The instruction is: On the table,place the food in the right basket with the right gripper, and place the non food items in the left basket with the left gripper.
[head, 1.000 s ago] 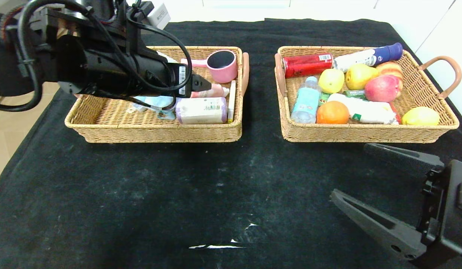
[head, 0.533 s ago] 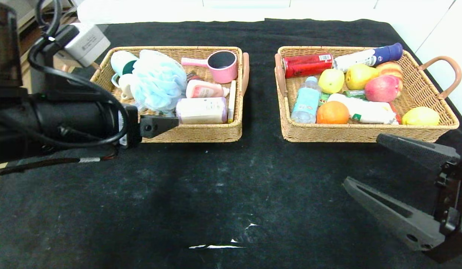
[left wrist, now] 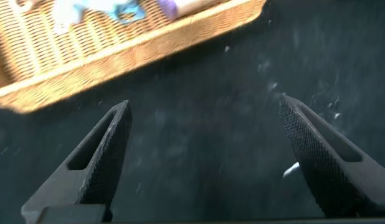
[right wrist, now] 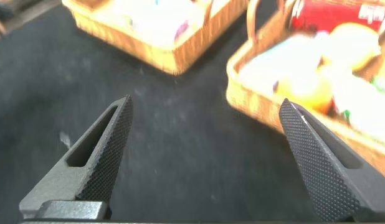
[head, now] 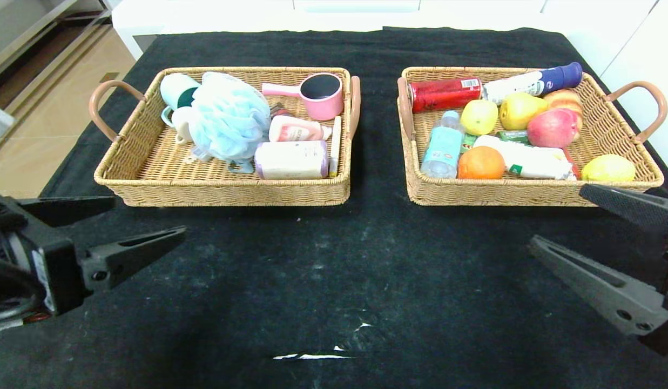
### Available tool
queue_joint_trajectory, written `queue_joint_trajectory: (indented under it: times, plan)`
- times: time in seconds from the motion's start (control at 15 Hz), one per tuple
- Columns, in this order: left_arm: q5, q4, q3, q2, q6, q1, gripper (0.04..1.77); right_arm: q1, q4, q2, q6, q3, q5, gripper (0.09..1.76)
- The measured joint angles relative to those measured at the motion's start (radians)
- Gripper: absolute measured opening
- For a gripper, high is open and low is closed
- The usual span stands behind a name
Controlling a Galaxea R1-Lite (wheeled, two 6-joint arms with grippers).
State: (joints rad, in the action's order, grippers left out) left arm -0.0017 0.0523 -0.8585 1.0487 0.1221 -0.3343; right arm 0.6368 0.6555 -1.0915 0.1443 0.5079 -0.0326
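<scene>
At the near left edge of the table [head: 323,281], the left gripper [head: 144,224] is seen well above the black cloth, its fingers [head: 134,251] spread wide and holding nothing. Farther back, the left basket [head: 225,192] is filled with a blue bath pouf [head: 228,119], a pink cup [head: 323,94] and a lotion bottle [head: 296,129]. To its right, the right basket [head: 528,192] is filled with a red can [head: 444,93], an orange [head: 480,163] and an apple [head: 552,128]. At the near right, the right gripper [head: 560,221] is seen empty, fingers wide apart.

Both baskets [head: 225,189] are woven wicker (rough, matt); the table cloth [head: 312,270] is black, scuffed fabric.
</scene>
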Motion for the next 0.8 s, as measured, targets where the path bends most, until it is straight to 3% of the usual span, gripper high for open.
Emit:
queue_joint_trajectory:
  times: [0.2,0.4,0.6,0.8]
  plan:
    - [0.003,0.008,0.037,-0.074,-0.006,0.045,1.70,0.003,-0.372,0.130,0.031,0.080,0.004,1.71]
    - [-0.004,0.019,0.059,-0.185,-0.006,0.091,1.70,-0.029,-0.587,0.279,0.039,0.169,0.055,1.71]
    - [-0.009,0.093,0.062,-0.304,0.000,0.132,1.71,-0.139,-0.776,0.430,0.039,0.207,0.073,1.71]
    - [-0.017,0.151,0.053,-0.406,0.004,0.177,1.71,-0.268,-0.969,0.565,0.029,0.256,0.011,1.71]
